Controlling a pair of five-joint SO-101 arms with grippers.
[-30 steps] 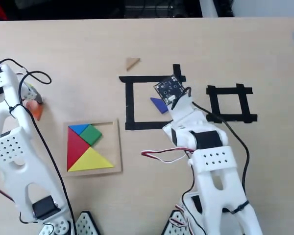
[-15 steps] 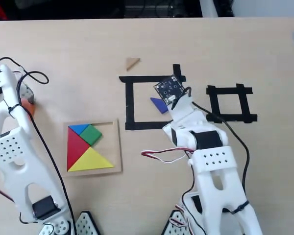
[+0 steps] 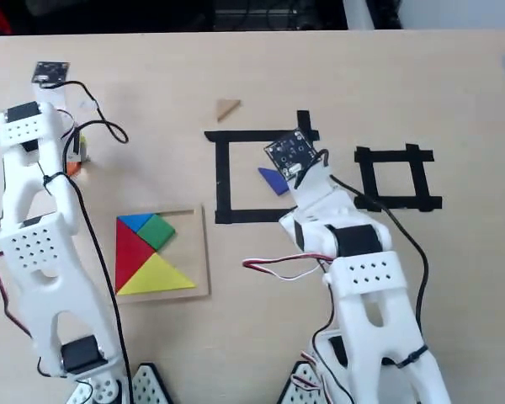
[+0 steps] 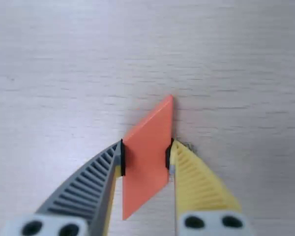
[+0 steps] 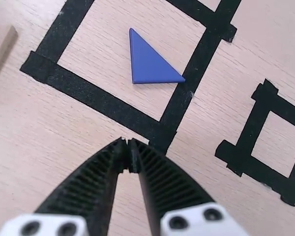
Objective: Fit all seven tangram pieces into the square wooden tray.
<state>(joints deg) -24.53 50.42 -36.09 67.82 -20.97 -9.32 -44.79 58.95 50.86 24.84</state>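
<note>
Orange parallelogram (image 4: 148,123): clamped by its edges in left pincer (image 4: 145,148).
Right pincer (image 5: 127,147): closed, empty, near blue triangle (image 5: 147,61).
Risk: piece could pivot in grip, jam at wooden tray (image 3: 205,252) rim.

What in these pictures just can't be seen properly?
High view: orange piece mostly hidden behind the left arm.
High view: blue triangle partly covered by the right arm.
Right wrist view: wooden tray cut off by the edge, one corner showing.
</note>
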